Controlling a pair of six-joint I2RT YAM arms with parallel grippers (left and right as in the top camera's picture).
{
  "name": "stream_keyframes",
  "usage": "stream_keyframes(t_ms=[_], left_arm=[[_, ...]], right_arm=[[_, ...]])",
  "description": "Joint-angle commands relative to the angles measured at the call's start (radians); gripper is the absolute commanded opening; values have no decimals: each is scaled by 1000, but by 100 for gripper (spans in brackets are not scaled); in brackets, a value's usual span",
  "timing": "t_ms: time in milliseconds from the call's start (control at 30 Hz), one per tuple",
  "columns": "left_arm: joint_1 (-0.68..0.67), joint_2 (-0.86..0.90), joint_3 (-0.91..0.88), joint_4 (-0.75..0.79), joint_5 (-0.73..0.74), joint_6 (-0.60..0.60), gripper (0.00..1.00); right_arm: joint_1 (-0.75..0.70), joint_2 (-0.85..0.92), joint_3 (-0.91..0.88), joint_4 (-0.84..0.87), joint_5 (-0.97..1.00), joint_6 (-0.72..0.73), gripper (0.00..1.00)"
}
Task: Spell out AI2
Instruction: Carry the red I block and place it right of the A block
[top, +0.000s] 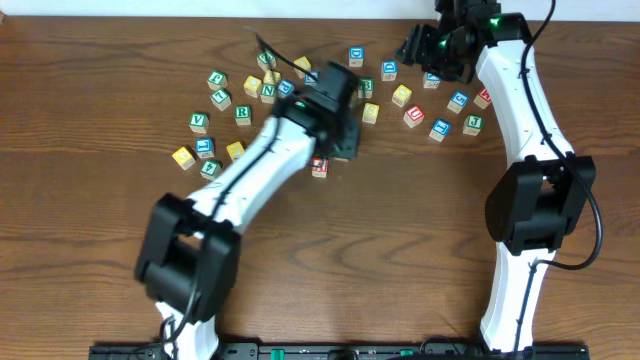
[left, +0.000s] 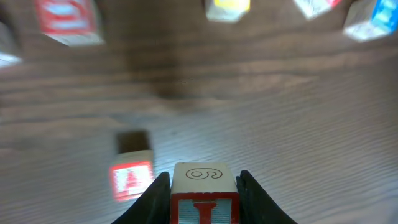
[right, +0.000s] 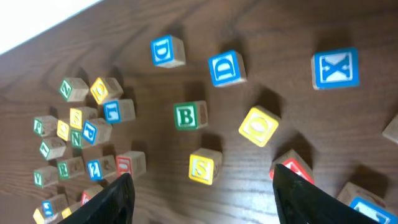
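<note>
**Risks.** The left gripper (left: 204, 178) has its jaws closed on the I block (left: 205, 210). The red I faces the wrist camera, and the top face carries a figure that reads as 6 or 9. If the block is set down in this orientation, the wrong face may show from above. The A block (left: 132, 180) lies on the table (top: 420, 250) just beside the left finger, on its outer side. A careless lowering or sideways shift could knock it askew or push it out of line. Placing the I block on the wrong side of the A block would also spoil the word.

The 2 block cannot be picked out with certainty in any view. Several blue-framed blocks lie near the right gripper (right: 202, 186), so it could take the wrong one.

**Pose.** The left arm reaches from the near-left base diagonally to mid-table, with its wrist angled down over the work spot. The I block is held clear of the wood. The right arm stretches to the far right of the table. Its jaws are spread wide and hold nothing, above the scattered blocks.
</note>
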Motion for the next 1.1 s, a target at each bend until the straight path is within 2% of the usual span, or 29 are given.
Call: stream_keyframes(t_ms=[0, 133, 500, 533, 567, 833, 1067], left_arm=[[-31, 70, 2, 5, -43, -57, 27], [-46, 132, 2, 8, -106, -57, 27], [-45, 200, 2, 55, -110, -65, 29], [-45, 200, 2, 57, -110, -65, 36], [-45, 200, 2, 57, -110, -65, 39], [-45, 182, 4, 56, -109, -64, 47], [3, 45, 76, 57, -117, -11, 54]], right_arm=[[10, -40, 19, -13, -23, -14, 66], [13, -40, 19, -24, -23, -14, 66], [15, -40, 19, -40, -23, -37, 66], [15, -40, 19, -41, -23, -39, 66], [15, -40, 19, -42, -23, -40, 66], [15, -40, 19, -47, -23, -48, 68], [15, -40, 19, -49, -23, -48, 68]])
